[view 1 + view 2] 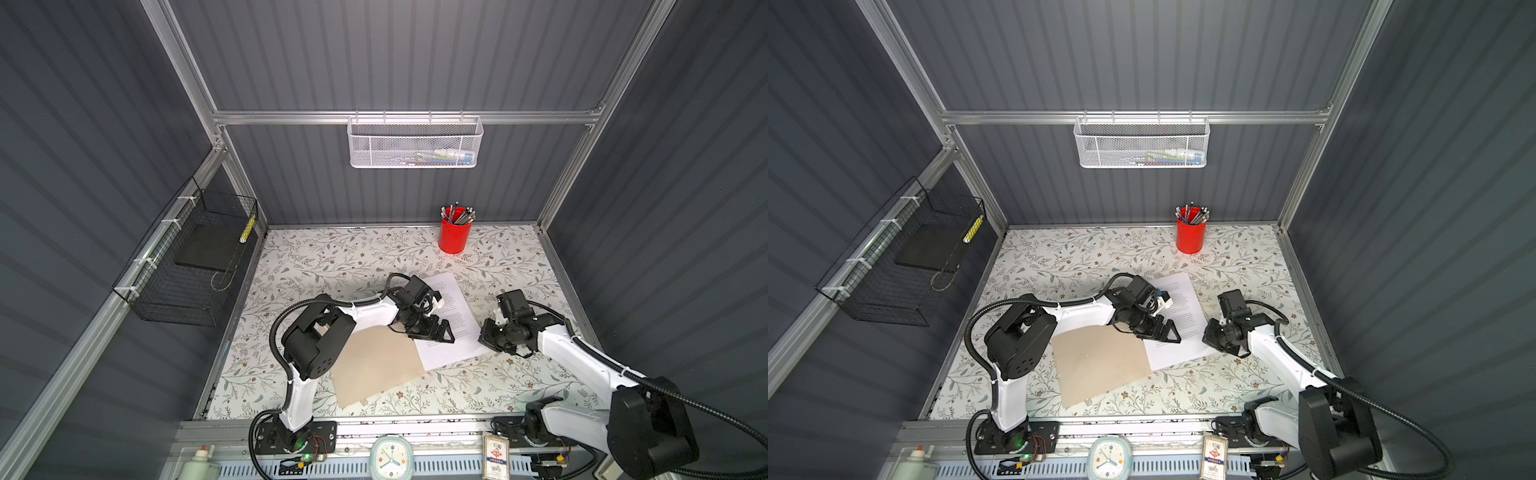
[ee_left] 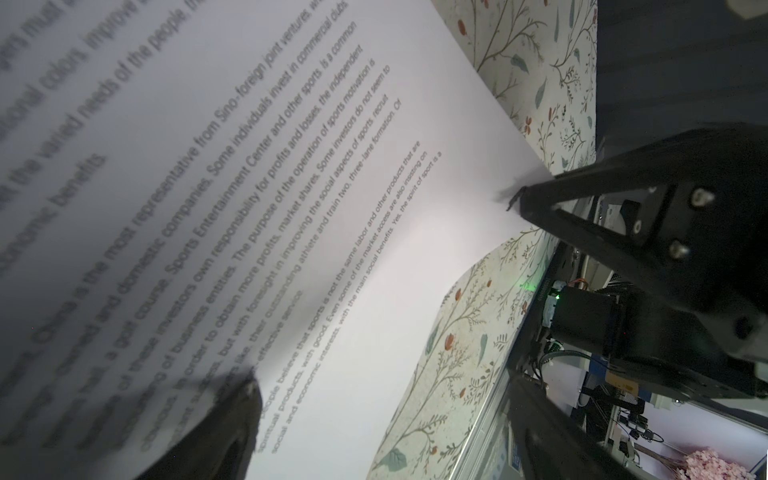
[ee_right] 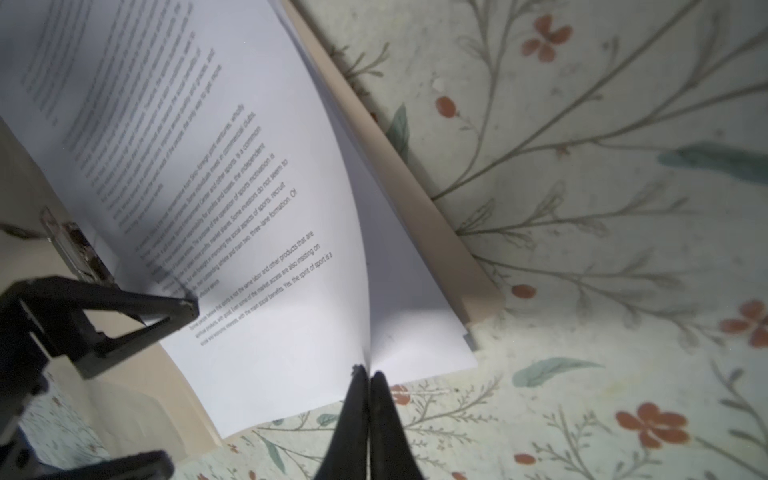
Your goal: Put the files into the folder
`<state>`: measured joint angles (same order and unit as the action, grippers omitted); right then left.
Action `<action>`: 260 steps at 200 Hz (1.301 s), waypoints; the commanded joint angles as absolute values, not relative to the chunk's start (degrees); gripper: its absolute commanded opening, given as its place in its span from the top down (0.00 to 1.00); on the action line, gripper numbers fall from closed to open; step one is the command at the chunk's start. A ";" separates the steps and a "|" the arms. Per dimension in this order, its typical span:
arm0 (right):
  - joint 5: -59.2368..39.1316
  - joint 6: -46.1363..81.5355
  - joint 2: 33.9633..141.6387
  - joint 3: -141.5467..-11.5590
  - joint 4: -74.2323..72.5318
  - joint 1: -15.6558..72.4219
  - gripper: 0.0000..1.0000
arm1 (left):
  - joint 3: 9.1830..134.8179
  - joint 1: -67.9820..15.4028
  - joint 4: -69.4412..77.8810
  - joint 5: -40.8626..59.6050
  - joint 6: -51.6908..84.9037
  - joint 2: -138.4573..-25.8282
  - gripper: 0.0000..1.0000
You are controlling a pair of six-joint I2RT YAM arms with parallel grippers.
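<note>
The tan folder lies open on the floral table. The files, white printed sheets, rest on its right half. In the right wrist view the metal clip shows at the spine, and tan card sticks out past the files. My right gripper is shut on the edge of the top sheet, which bows upward off the sheets below. My left gripper is open above the files, one fingertip close over the printed page.
A red pen cup stands at the back of the table. A black wire basket holding a flat black slab hangs on the left wall. A white mesh basket hangs on the back rail. A clock sits beyond the front edge.
</note>
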<state>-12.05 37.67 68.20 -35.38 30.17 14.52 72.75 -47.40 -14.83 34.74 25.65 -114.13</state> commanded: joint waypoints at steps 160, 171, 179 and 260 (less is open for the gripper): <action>-27.11 40.00 55.60 -36.38 22.59 16.59 1.00 | 78.21 -42.96 -27.79 29.54 23.86 -101.55 0.01; -27.16 39.94 54.86 -36.35 20.87 16.61 0.99 | 77.28 -42.17 -28.85 27.41 23.30 -99.97 0.01; -27.19 39.82 54.50 -36.48 20.66 16.61 0.99 | 76.21 -41.39 -29.31 26.48 23.12 -99.00 0.00; -29.53 38.26 49.22 -41.23 17.00 17.26 1.00 | 67.69 -34.29 -31.36 19.78 23.94 -92.45 0.01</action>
<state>-27.64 39.97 50.72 -36.97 18.92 16.45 69.71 -36.27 -29.19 21.93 23.94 -95.72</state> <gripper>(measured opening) 0.043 0.995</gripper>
